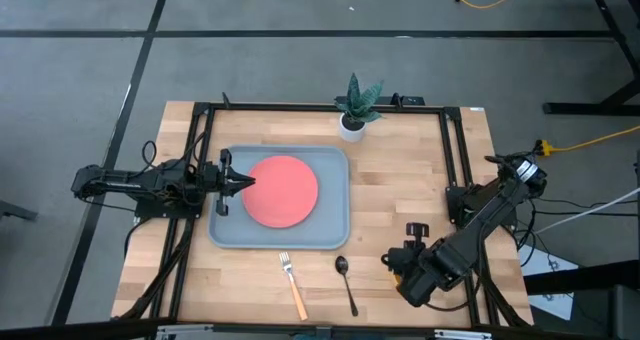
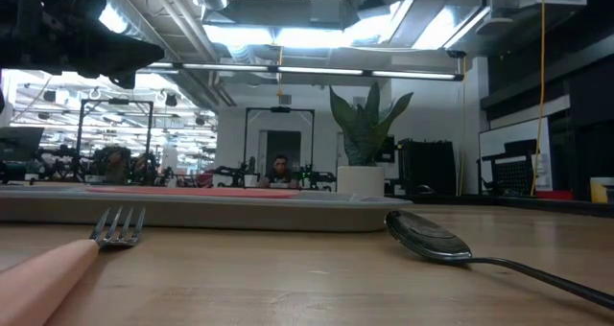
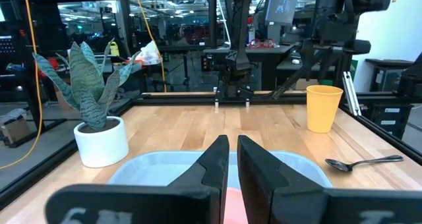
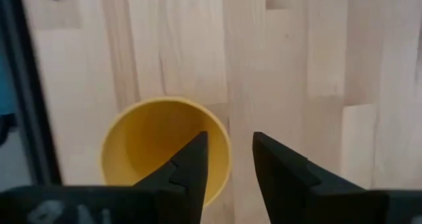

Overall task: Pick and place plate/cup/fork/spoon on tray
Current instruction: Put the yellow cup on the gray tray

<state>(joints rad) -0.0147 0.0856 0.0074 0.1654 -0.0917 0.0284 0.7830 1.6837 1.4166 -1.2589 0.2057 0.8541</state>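
Note:
The coral-red plate (image 1: 282, 190) lies flat in the grey-blue tray (image 1: 335, 235). The fork (image 1: 292, 285) and the dark spoon (image 1: 346, 280) lie on the wood near the table's front edge. The yellow cup (image 3: 323, 107) stands upright on the table right of the spoon; in the high view the right arm hides it. My right gripper (image 4: 229, 141) points down over the cup (image 4: 151, 145) and is open, with one finger over the cup's inside and the other outside its rim. My left gripper (image 1: 250, 181) stands level at the tray's left edge, shut.
A white pot with a green plant (image 1: 355, 110) stands at the table's far edge behind the tray. Black frame rails (image 1: 455, 160) run along the table's sides. Bare wood lies between the tray and the right arm.

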